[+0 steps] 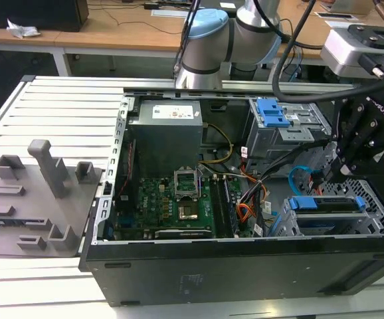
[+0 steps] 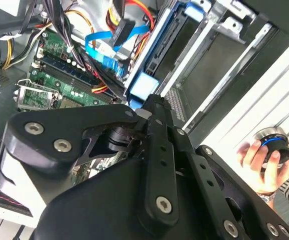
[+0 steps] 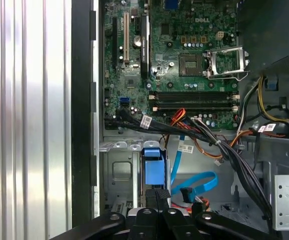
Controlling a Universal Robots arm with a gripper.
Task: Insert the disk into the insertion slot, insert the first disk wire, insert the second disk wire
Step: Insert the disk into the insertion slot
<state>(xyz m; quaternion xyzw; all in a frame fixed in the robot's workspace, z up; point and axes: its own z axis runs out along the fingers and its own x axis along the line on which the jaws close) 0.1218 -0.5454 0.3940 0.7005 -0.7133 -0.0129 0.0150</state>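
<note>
**Fig. Seating the disk.** My tool (image 3: 157,193) is drawn together, with nothing visible between its tips, and stands at one end of the disk (image 3: 152,161). In the first wrist view the two look to touch, but I cannot confirm contact.

The disk sits in the insertion slot (image 1: 377,203), its bright blue frame showing above the grey perforated cage. That exposed blue edge runs away from the tool toward the motherboard (image 3: 184,75). The long axis, as I judge it, goes down into the cage with the blue end pointing up and out, though the buried length is hidden.

The second disk wire (image 3: 200,183) curls in a loop just beside the disk, on the side away from the case wall, with its dark plug close to the tool.

To do this step well I would press squarely on the frame, along the line of the slot and without tilting. I would keep the load light until the frame sits level with the cage, and keep the tool off the loop of wire beside the disk.
</note>
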